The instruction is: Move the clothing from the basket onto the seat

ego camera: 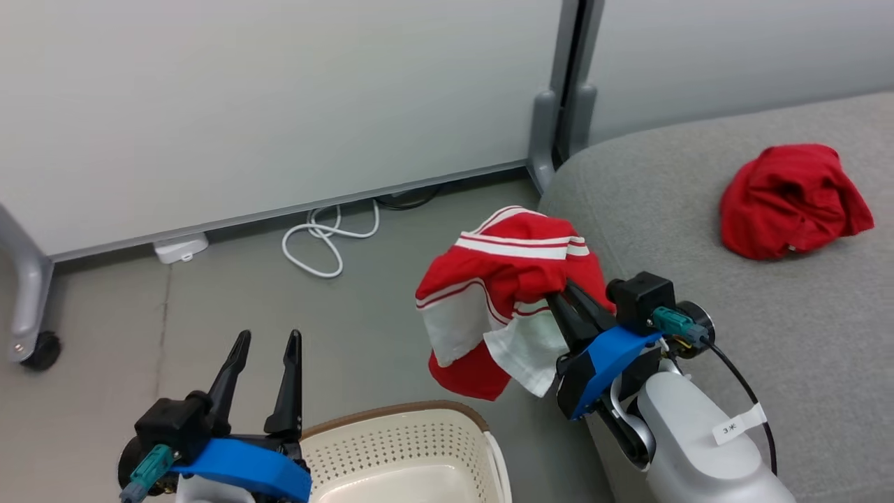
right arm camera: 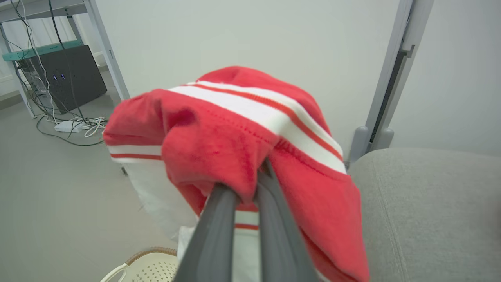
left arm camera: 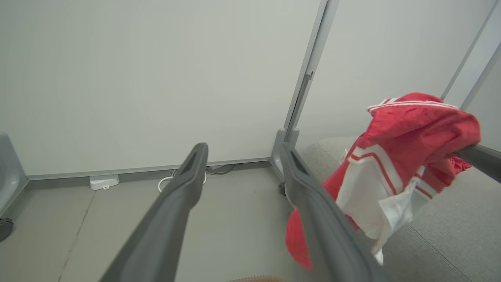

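A red garment with white stripes and panels (ego camera: 503,293) hangs in the air between the basket and the seat, draped over my right gripper (ego camera: 562,297), which is shut on it (right arm camera: 235,141). Its fingertips are buried in the fabric. A second red piece of clothing (ego camera: 793,199) lies bunched on the grey seat (ego camera: 698,209) at the right. The cream basket (ego camera: 419,447) with its brown rim sits at the bottom centre, its visible inside bare. My left gripper (ego camera: 269,342) stands open over the floor, left of the basket, nothing between its fingers (left arm camera: 188,176). The hanging garment (left arm camera: 395,164) shows to its right.
A white partition wall (ego camera: 279,105) with a grey post (ego camera: 552,126) stands behind. A white cable loop (ego camera: 325,241) and a small white box (ego camera: 180,248) lie on the floor by its base. A caster (ego camera: 38,349) is at far left. Cables and a dark box (right arm camera: 70,74) sit further off.
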`<state>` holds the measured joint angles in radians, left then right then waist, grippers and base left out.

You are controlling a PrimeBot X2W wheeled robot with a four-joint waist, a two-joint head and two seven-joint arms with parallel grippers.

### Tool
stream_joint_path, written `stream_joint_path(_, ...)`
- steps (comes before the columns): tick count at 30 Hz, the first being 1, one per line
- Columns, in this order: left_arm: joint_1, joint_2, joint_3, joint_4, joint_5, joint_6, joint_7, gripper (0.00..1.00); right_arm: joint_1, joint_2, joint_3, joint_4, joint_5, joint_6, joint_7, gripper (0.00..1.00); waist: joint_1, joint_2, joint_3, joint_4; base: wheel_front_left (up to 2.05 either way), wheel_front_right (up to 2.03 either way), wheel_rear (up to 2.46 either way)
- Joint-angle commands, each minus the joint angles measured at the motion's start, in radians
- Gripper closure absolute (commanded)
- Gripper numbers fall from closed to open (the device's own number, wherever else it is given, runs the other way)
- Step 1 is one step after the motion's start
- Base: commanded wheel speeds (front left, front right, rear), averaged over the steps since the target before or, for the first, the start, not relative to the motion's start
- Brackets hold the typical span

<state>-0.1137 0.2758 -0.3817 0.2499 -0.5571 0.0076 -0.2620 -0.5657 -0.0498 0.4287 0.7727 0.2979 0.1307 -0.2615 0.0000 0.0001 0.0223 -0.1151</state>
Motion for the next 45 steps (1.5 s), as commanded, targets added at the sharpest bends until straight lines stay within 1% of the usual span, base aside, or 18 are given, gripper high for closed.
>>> stream_joint_path(1, 0.028, -0.01, 0.032, -0.021, 0.028, -0.01, -0.004, 0.0, 0.028, -0.005, -0.023, -0.025, -0.03, 0.0, -0.004, 1.0, 0.0, -0.0001, -0.005, -0.044, 0.0, 0.0, 0.0)
stream_joint_path(3, 0.052, -0.018, 0.06, -0.035, 0.05, -0.018, -0.003, 0.0, 0.052, -0.009, -0.044, -0.054, -0.061, 0.0, 0.008, 1.0, 0.0, -0.0001, 0.001, -0.081, 0.0, 0.0, 0.0)
stream_joint_path(4, 0.052, -0.018, 0.06, -0.035, 0.05, -0.018, -0.003, 0.0, 0.052, -0.009, -0.044, -0.054, -0.061, 0.0, 0.008, 1.0, 0.0, -0.0001, 0.001, -0.081, 0.0, 0.0, 0.0)
stream_joint_path(6, 0.069, -0.027, 0.086, -0.046, 0.067, -0.026, -0.003, 0.0, 0.078, -0.011, -0.066, -0.088, -0.076, 0.0, 0.025, 1.0, 0.0, -0.0001, 0.008, -0.123, 0.0, 0.0, 0.0)
stream_joint_path(15, 0.096, -0.062, 0.158, -0.062, 0.131, -0.068, -0.004, 0.0, 0.206, -0.007, -0.181, -0.298, -0.121, 0.0, 0.099, 1.0, 0.0, -0.0001, 0.056, -0.305, 0.0, 0.0, 0.0)
stream_joint_path(20, 0.091, -0.072, 0.175, -0.06, 0.157, -0.085, -0.004, 0.0, 0.266, -0.003, -0.233, -0.391, -0.137, 0.0, 0.137, 1.0, 0.0, -0.0001, 0.073, -0.371, 0.0, 0.0, 0.0)
stream_joint_path(23, 0.086, -0.074, 0.183, -0.058, 0.168, -0.093, -0.004, 0.0, 0.29, -0.002, -0.251, -0.432, -0.138, 0.0, 0.153, 1.0, 0.0, -0.0001, 0.08, -0.396, 0.0, 0.0, 0.0)
stream_joint_path(29, 0.069, -0.081, 0.179, -0.046, 0.184, -0.106, -0.004, 0.0, 0.305, 0.0, -0.273, -0.475, -0.125, 0.0, 0.177, 1.0, 0.0, -0.0001, 0.093, -0.406, 0.0, 0.0, 0.0)
stream_joint_path(33, 0.054, -0.07, 0.171, -0.043, 0.195, -0.113, -0.003, 0.0, 0.243, 0.0, -0.303, -0.489, -0.124, 0.0, 0.204, 1.0, 0.0, -0.0001, 0.125, -0.393, 0.0, 0.0, 0.0)
stream_joint_path(38, 0.012, -0.044, 0.158, -0.059, 0.208, -0.12, 0.005, 0.0, 0.098, -0.005, -0.378, -0.499, -0.104, 0.0, 0.268, 1.0, 0.0, -0.0001, 0.208, -0.353, 0.0, 0.0, 0.0)
stream_joint_path(40, -0.007, -0.031, 0.157, -0.07, 0.213, -0.121, 0.012, 0.0, 0.013, -0.025, -0.41, -0.503, -0.089, 0.0, 0.298, 1.0, 0.0, -0.0001, 0.249, -0.334, 0.0, 0.0, 0.0)
stream_joint_path(41, -0.018, -0.025, 0.157, -0.078, 0.216, -0.122, 0.015, 0.0, -0.031, -0.047, -0.423, -0.503, -0.095, 0.0, 0.315, 1.0, 0.0, -0.0001, 0.272, -0.325, 0.0, 0.0, 0.0)
stream_joint_path(45, -0.072, 0.004, 0.162, -0.125, 0.226, -0.121, 0.035, 0.0, -0.203, -0.094, -0.527, -0.484, -0.059, 0.0, 0.377, 1.0, 0.0, -0.0001, 0.379, -0.282, 0.0, 0.0, 0.0)
